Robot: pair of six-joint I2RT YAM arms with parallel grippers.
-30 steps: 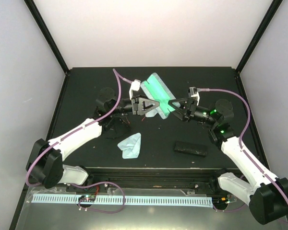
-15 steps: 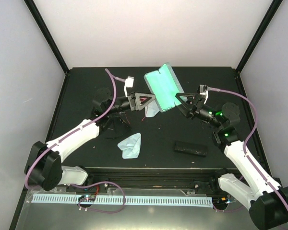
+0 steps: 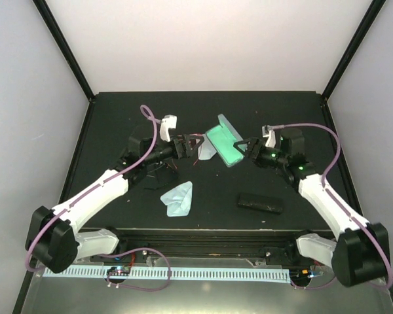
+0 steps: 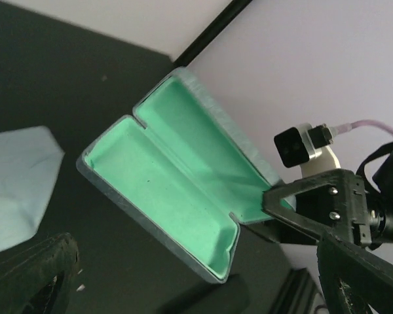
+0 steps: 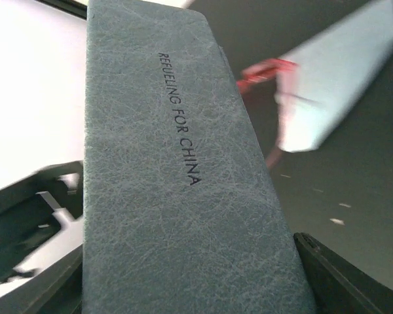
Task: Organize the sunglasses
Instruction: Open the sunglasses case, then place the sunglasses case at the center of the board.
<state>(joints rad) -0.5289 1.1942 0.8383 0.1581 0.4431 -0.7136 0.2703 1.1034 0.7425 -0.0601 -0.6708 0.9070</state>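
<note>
My right gripper point(image 3: 244, 149) is shut on one end of the pale blue case point(image 3: 224, 144), which stands open with its green lining point(image 4: 177, 190) showing. In the right wrist view the case's grey-blue outside point(image 5: 183, 183) fills the frame between the fingers of that gripper point(image 5: 190, 261). My left gripper point(image 3: 191, 145) is open just left of the case, apart from it, and nothing lies between its jaws point(image 4: 196, 268). The red sunglasses point(image 5: 265, 69) lie blurred beside a cloth. I cannot make out the black sunglasses against the dark table.
A light blue cloth point(image 3: 178, 198) lies near the front middle. Another cloth point(image 3: 206, 152) lies under the open case. A closed black case point(image 3: 260, 203) rests at the front right. Black frame posts point(image 3: 62, 49) stand at the table's back corners.
My left gripper has let go of the case, opened wide and drawn back to the left. The right gripper has carried the open case lower and turned it.
</note>
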